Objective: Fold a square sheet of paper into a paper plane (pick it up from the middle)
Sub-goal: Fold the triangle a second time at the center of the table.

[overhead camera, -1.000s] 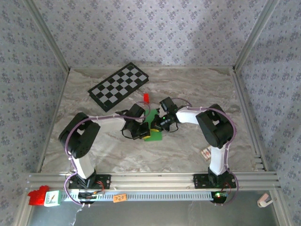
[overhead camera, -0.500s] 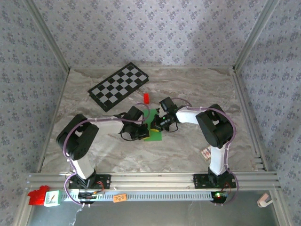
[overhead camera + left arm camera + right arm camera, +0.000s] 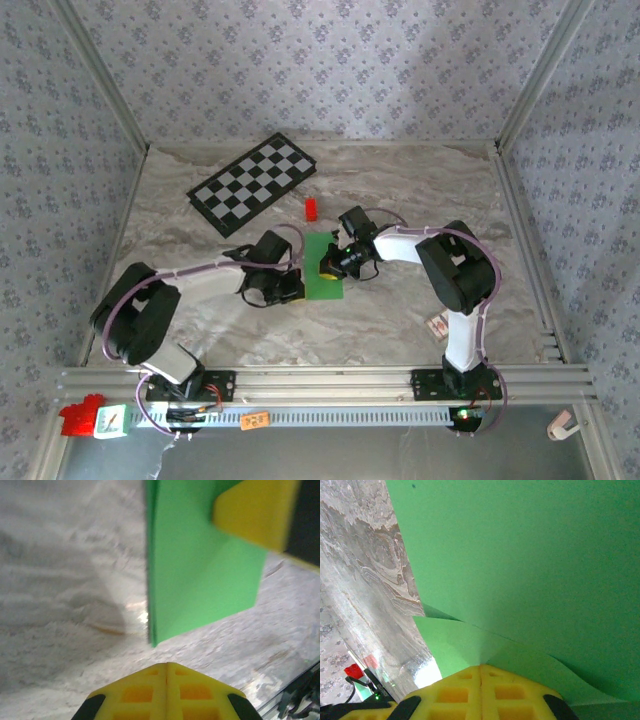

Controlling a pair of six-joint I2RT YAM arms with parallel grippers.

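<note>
Top view is showing the folded square sheet of paper lying mid-frame. Wrist views are revealing smooth layered creases: left gripper closed, empty, beside its edge; right gripper closed, sitting on it.

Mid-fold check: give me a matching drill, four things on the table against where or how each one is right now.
1 checkerboard
2 red block
3 green paper
4 left gripper

A shut, just off the paper's edge
B far left of the table
C folded, under the right gripper
D beyond the paper's far edge

Pairs: 1-B, 2-D, 3-C, 4-A
</note>
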